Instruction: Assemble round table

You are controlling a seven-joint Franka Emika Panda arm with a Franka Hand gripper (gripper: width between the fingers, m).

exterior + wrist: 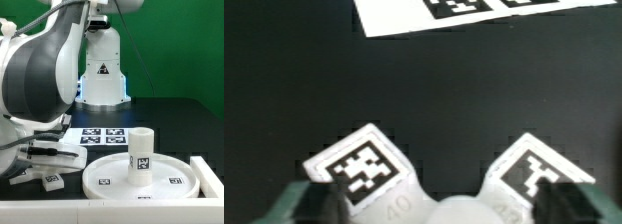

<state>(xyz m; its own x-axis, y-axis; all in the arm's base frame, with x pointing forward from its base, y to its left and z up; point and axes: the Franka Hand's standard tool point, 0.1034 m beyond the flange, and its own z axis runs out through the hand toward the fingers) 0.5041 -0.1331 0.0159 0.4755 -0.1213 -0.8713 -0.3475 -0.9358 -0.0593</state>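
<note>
Exterior view: the white robot arm [40, 70] fills the exterior view's left and bends down low to the dark desk [180, 120]. Its end is mostly hidden by its own bulk. The round disc [105, 180] lies flat at front centre, rim up, w/ small tags on its face. The cylinder leg [142, 155] stands upright on the disc, approx. at its middle, 1 tag facing the camera. The marker board [100, 135] lies flat on the desk just behind the disc. The cross-shaped foot [50, 181] sits on the desk at the exterior view's left, apart from the disc and under the arm's end. 2 tagged bits of it show.

Wrist view: the tool [452, 205] is angled over the foot, w/ its 2 dark fingers [310, 203] apart at the frame's edge. 2 tagged arms of the foot [370, 168] fan out between them, and its pale hub shows in the gap. The jaws look partly open. Can't tell if either finger touches the foot, and nothing looks lifted. A corner of the marker board [473, 15] shows beyond it, w/ bare dark desk [420, 90] between the 2.
</note>
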